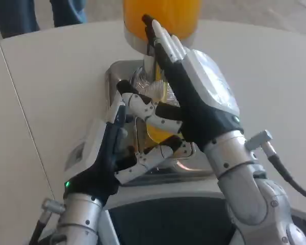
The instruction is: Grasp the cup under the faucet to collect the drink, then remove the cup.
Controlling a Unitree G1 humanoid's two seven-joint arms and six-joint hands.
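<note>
The white counter (56, 76) spreads across the head view, with a thin seam running down its left part. At the far edge, top centre, stands the drink dispenser: its tank (163, 15) is full of orange liquid and sits on a pale round base. Below it lies the shiny metal drip tray (115, 76), whose near edge reaches toward the robot's body. The right forearm (250, 189), silver with a black cable beside it, rises from the lower right and ends in the right robot hand (188, 92). That hand is raised high with its white back facing the camera and its fingers stretched straight up and close together, their tips reaching the tank's base where the faucet would be; whether they press or grip anything there is hidden behind the hand, so I cannot tell. The left forearm (79, 217) comes in from the lower left, a small green light glowing at its wrist. The left robot hand (125, 138) holds its white and black fingers open beside the cup (155, 102), a clear ribbed one standing over the drip tray, just below the tank and between the two hands. The fingers do not wrap it, so it is not held. Orange drink shows inside the cup, near its bottom.
</note>
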